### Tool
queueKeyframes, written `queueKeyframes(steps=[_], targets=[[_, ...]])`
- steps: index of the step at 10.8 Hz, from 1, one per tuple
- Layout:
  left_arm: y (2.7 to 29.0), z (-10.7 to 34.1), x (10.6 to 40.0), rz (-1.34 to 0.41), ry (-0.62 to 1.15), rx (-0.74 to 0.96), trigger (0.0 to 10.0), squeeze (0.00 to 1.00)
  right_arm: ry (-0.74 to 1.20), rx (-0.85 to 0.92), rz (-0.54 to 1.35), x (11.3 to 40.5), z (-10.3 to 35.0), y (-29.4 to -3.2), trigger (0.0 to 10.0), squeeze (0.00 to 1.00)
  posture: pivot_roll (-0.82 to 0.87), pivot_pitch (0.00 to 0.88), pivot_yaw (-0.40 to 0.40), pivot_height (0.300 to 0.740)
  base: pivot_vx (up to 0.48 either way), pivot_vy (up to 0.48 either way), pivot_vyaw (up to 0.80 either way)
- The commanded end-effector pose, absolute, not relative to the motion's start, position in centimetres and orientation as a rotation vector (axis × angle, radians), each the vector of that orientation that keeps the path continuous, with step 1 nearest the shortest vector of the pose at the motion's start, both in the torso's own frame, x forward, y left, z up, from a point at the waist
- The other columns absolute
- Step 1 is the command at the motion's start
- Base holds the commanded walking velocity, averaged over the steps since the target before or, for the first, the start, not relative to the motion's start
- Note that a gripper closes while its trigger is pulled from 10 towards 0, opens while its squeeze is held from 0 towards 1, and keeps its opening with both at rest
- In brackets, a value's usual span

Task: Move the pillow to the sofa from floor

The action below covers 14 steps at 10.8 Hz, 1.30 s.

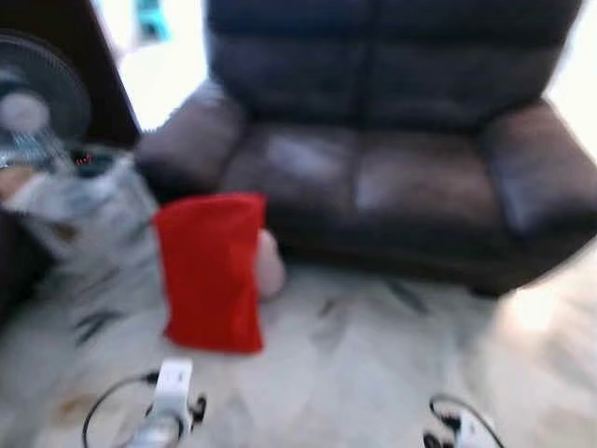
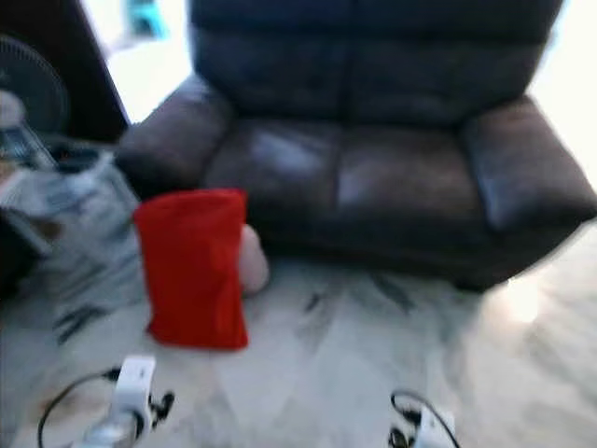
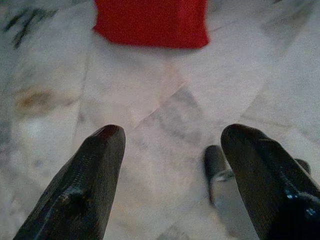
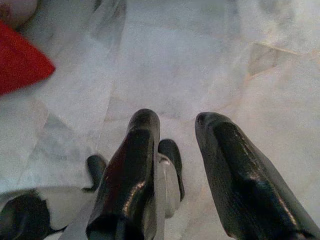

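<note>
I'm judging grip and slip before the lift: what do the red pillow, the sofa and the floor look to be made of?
Red pillow: likely matte woven cloth; flat colour, no shine, soft corners. Sofa: dark leather or imitation leather; pale sheen on the padded seats. Floor: polished marble-look stone or tile; grey veins, glare. Blur leaves the details open.

Pillow (image 1: 211,271) on floor (image 1: 373,355) before sofa (image 1: 373,177)
</note>
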State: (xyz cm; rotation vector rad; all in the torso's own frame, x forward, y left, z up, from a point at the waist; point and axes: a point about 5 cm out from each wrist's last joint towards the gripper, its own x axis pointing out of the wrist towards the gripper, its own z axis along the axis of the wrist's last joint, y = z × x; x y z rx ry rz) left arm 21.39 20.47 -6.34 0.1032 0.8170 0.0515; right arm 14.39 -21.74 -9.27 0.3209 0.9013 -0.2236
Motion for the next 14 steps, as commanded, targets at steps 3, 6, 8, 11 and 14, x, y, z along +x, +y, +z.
queueKeyframes(steps=[3, 6, 8, 11, 14], targets=[[20.6, -6.6, 20.9, 0.040, 0.846, 0.114, 10.0, 0.00, 0.864, 0.322, -0.181, 19.7, -7.8, -17.8, 10.0, 0.00, 0.01, 0.050, -0.002, 0.740, 0.000, 0.000, 0.00], [20.7, -6.4, 21.3, 0.044, 0.833, 0.127, 10.0, 0.00, 0.887, 0.323, -0.174, 19.1, -8.2, -17.0, 10.0, 0.00, 0.01, 0.048, -0.002, 0.740, 0.270, 0.000, 0.44], [20.7, -6.3, 21.4, 0.042, 0.831, 0.128, 10.0, 0.00, 0.900, 0.321, -0.198, 18.1, -8.5, -18.2, 10.0, 0.00, 0.01, 0.047, -0.004, 0.740, 0.272, 0.000, 0.00], [20.6, -6.3, 21.5, 0.043, 0.830, 0.126, 10.0, 0.00, 0.931, 0.266, -0.196, 16.8, -9.0, -19.1, 10.0, 0.00, 0.02, 0.045, -0.007, 0.740, 0.261, 0.000, 0.17], [20.5, -6.3, 21.5, 0.044, 0.829, 0.124, 10.0, 0.00, 0.919, 0.294, -0.204, 17.2, -8.9, -18.5, 10.0, 0.00, 0.02, 0.041, -0.011, 0.740, 0.245, 0.000, 0.27]])
